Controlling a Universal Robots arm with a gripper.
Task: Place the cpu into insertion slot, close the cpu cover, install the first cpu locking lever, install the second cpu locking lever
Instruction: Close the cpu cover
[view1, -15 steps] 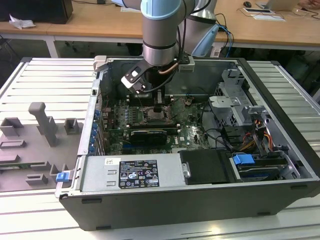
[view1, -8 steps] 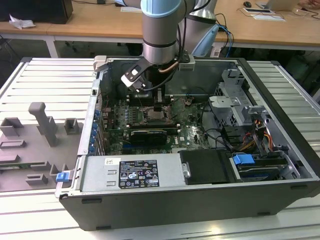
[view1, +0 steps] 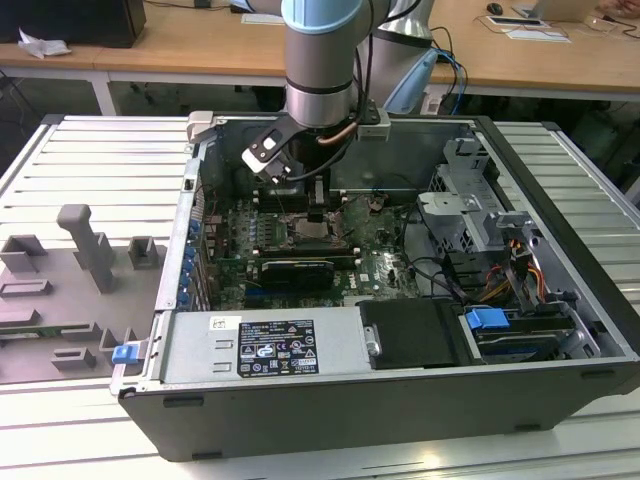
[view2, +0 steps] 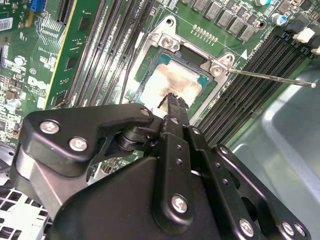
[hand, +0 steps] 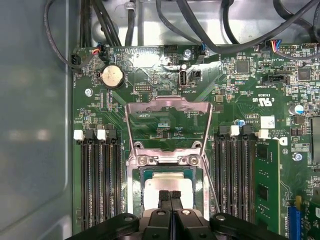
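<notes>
Cpu (hand: 155, 185) seated in insertion slot (hand: 132, 190), directly beneath gripper (hand: 170, 193); fingers (hand: 164, 197) together; cpu cover (hand: 167, 104) open

Bright, even room light falls from above on the ribbed worktop (view1: 90, 150), leaving hardly a shadow, while the inside of the computer case (view1: 400, 410) lies dimmer beneath the arm. In the second wrist view the cpu (view2: 172, 82) carries a washed-out glare patch and the black end effector (view2: 172, 98) reads dark, its screws glinting. In the first wrist view the motherboard (hand: 150, 60) gleams whitish beside the coin battery (hand: 112, 76).
</notes>
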